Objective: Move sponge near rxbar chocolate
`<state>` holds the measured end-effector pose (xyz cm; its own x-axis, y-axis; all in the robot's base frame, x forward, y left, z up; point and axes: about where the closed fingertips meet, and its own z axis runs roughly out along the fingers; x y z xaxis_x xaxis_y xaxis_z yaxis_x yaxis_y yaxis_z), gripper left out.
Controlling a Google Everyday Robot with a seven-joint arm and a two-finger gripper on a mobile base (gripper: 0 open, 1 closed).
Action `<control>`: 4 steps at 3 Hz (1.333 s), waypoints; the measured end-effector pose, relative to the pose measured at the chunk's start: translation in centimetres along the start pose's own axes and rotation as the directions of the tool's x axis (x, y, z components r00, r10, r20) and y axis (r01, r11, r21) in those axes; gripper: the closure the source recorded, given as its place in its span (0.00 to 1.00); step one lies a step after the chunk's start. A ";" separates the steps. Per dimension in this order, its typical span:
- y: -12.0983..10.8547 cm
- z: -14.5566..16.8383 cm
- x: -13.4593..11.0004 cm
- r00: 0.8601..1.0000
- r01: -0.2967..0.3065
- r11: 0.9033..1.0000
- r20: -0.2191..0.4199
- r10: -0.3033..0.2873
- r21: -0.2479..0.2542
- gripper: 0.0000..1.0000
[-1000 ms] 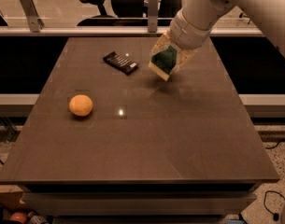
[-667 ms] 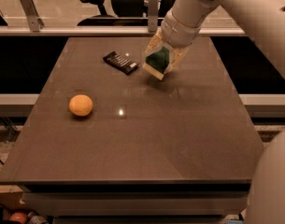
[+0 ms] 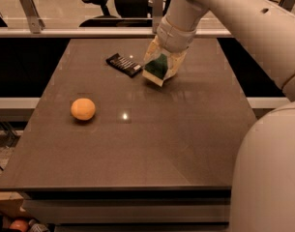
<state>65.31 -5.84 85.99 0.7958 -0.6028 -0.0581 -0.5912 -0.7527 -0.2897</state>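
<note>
My gripper (image 3: 159, 67) is shut on the sponge (image 3: 156, 68), dark green on top with pale yellow foam below, and holds it tilted just above the table. The rxbar chocolate (image 3: 124, 65), a flat black bar with white lettering, lies on the table just left of the sponge, a small gap between them. My white arm reaches down to the gripper from the upper right.
A round orange fruit (image 3: 83, 108) sits on the left part of the dark table (image 3: 152, 149). Office chairs and a rail stand behind the far edge. My white body fills the lower right corner.
My gripper has carried the sponge leftward and a little lower, closer to the rxbar chocolate. The bar and the orange fruit have not moved.
</note>
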 end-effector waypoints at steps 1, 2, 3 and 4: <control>0.0 1.3 0.0 1.000 0.002 1.000 0.021 -0.002 -0.014 1.00; 0.4 3.0 0.1 0.999 -0.007 0.999 0.048 0.009 -0.038 1.00; 0.4 3.3 0.1 0.998 -0.008 0.999 0.055 0.011 -0.044 1.00; 0.3 3.3 0.1 0.998 -0.008 0.999 0.055 0.011 -0.044 0.81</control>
<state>65.65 -5.31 82.71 0.7954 -0.5952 -0.1138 -0.6030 -0.7586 -0.2469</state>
